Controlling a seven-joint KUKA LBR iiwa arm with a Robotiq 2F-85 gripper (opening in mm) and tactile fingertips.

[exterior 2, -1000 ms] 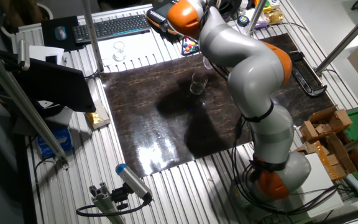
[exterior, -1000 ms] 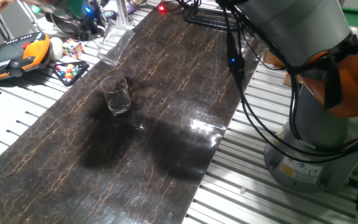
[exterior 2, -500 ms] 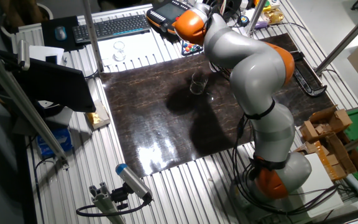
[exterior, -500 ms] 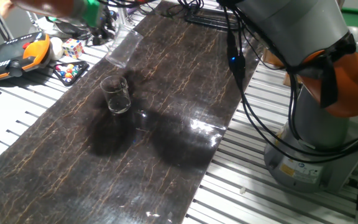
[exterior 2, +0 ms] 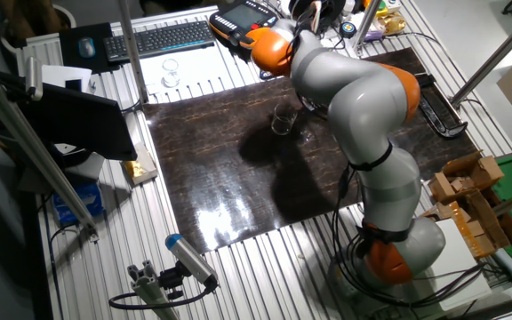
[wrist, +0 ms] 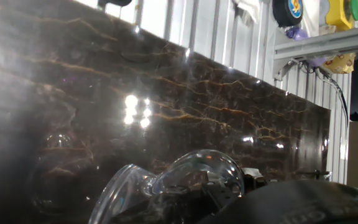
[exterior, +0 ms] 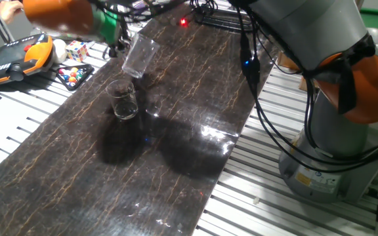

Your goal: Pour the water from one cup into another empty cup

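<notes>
From one fixed view, the arm reaches in from the top left and carries the tumbler (exterior: 138,56) in the air, tipped well over: its long axis slants, one end up toward the arm, the other down and left toward the tapered cup (exterior: 123,99), but which end is the mouth is not clear here. The tapered cup stands upright on the dark marbled counter (exterior: 176,144), rim up, just below and a little left of the tumbler's low end, the two apart. The claw (exterior: 118,33) is mostly lost behind green and orange arm parts; it seems closed around the tumbler, though the fingers themselves are hard to make out. No water can be seen in either glass. Off the counter's left edge lie an orange-and-black pendant (exterior: 13,56) and a small coloured cube (exterior: 77,50). From the other fixed view, the grey and orange arm (exterior 2: 354,98) bends over the far side of the counter and hides the tumbler; the tapered cup (exterior 2: 282,120) stands upright just below the wrist. A keyboard (exterior 2: 158,39) sits beyond the counter. In the hand view, the tumbler (wrist: 185,186) fills the lower middle, its glass lying nearly across the picture from lower left to right, glare on its wall, with the counter behind it; the claw's fingers cannot be told from the dark shape at bottom right.
</notes>
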